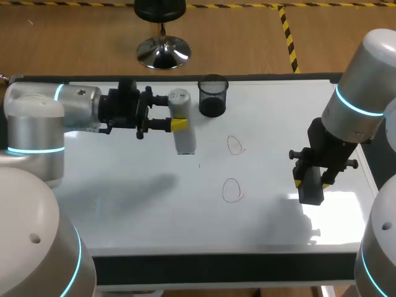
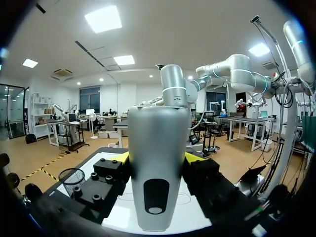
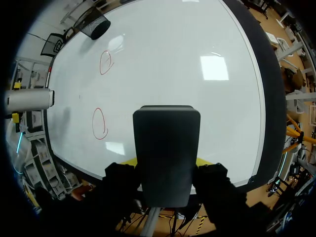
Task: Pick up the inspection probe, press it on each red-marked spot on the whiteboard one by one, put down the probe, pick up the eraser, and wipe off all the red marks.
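"Inspection probe [image 1: 184,141] first: where is it, and which way does it run?"

"Over the far part of the whiteboard [image 1: 124,204], left of the middle, just beside the black mesh cup [image 1: 213,96] that stands by the far edge. Its long axis is about upright: rounded cap up, the other end down towards the board. The left gripper [image 1: 180,124] comes in level from the left edge, its fingers clamped on the pale body from two sides (a yellow tip shows on each flank in the left wrist view)."

"Does the lower end touch the board?"

"No. From above, the body covers its own foot. The left wrist view shows only a dark oval opening low on the probe [image 2: 159,148], with white board beneath. In the right wrist view its lower end is in sight, clear of the board."

"And the eraser [image 1: 311,193]?"

"A dark block near the right edge, hanging long axis down between the fingers of the right gripper [image 1: 309,184], which grip it from both sides. The right wrist view looks along it at the board, so its working face is hidden, and the eraser [image 3: 166,143] covers most of the fingers apart from slivers of yellow."

"The red marks?"

"Two thin loops near the middle of the board, one mark [image 1: 235,145] farther, the other mark [image 1: 232,190] nearer, both apart from either tool."
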`<state>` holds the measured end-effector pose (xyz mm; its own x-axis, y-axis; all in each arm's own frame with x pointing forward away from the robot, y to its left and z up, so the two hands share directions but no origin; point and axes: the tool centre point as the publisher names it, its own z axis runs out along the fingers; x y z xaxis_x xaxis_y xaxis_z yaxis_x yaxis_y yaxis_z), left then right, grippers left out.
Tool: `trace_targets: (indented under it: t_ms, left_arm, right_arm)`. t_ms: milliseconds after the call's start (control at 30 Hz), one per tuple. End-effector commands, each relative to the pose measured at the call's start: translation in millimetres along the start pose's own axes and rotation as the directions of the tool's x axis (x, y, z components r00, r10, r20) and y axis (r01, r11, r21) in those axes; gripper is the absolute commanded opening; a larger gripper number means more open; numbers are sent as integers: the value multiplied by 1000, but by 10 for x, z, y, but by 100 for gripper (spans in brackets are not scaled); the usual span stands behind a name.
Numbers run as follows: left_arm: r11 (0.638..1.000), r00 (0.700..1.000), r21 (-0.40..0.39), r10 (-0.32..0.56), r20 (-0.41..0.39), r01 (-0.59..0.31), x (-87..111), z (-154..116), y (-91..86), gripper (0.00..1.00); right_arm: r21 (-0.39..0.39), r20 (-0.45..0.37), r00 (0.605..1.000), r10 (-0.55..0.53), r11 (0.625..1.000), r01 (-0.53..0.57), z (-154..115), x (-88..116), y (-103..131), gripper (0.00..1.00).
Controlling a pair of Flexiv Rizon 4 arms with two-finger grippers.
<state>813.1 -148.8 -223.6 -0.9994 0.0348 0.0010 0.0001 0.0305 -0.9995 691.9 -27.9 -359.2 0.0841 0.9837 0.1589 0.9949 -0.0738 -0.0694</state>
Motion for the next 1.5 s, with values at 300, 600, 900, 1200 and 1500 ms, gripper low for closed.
trace_targets:
  t_ms: [300, 600, 900, 1200, 1500]
  left_arm:
    - [1000, 1000, 21, 13, 19, -13, -78, -344, -90, 0]
    - [1000, 1000, 18, 17, 19, -17, -50, -519, -66, 0]
    - [1000, 1000, 20, 5, 18, -6, -66, -632, -45, 0]
    - [1000, 1000, 29, -8, 19, 7, -87, -653, -56, 0]
    - [1000, 1000, 29, -8, 19, 7, -87, -653, -56, 0]
  right_arm:
    - [-2, -3, 1000, -1, 1000, 1, -10, -15, -10, 0]
    - [-2, -3, 1000, -1, 1000, 1, -10, -15, -10, 0]
    - [-2, -3, 1000, -1, 1000, 1, -10, -15, -10, 0]
    - [-2, -3, 1000, -1, 1000, 1, -10, -15, -10, 0]
    - [-2, -3, 1000, -1, 1000, 1, -10, -15, -10, 0]
